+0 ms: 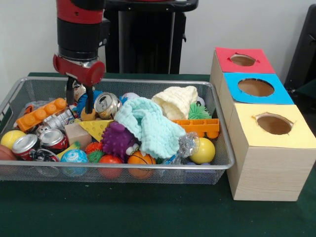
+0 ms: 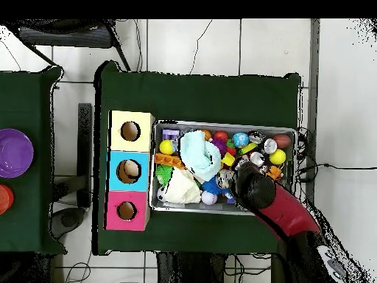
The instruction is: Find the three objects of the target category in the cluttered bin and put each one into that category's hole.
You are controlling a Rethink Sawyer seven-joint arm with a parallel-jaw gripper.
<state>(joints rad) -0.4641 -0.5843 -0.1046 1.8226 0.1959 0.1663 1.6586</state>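
The silver wire-mesh bin [image 1: 123, 81] is full of mixed toys, cans and cloths; it also shows in the overhead view [image 2: 221, 124]. My gripper [image 1: 80, 101] reaches down into the bin's far left part, open, its fingers either side of a small blue and white toy [image 1: 81, 98]. A silver can [image 1: 107, 104] lies just right of it and an orange brick [image 1: 40, 113] just left. Three wooden boxes stand right of the bin, each with a round hole: red top [image 1: 243, 60], blue top [image 1: 256, 88], yellow top [image 1: 274, 123]. In the overhead view the arm's end [image 2: 254, 190] covers the gripper.
A teal cloth [image 1: 148, 123] and a cream cloth [image 1: 177, 101] cover the bin's middle. Around them lie a purple spiky ball [image 1: 117, 139], a yellow ball [image 1: 203, 150], two red cans [image 1: 54, 139], a yellow wedge [image 1: 96, 128] and a second orange brick [image 1: 197, 127]. A purple plate [image 2: 15, 152] sits on a side table.
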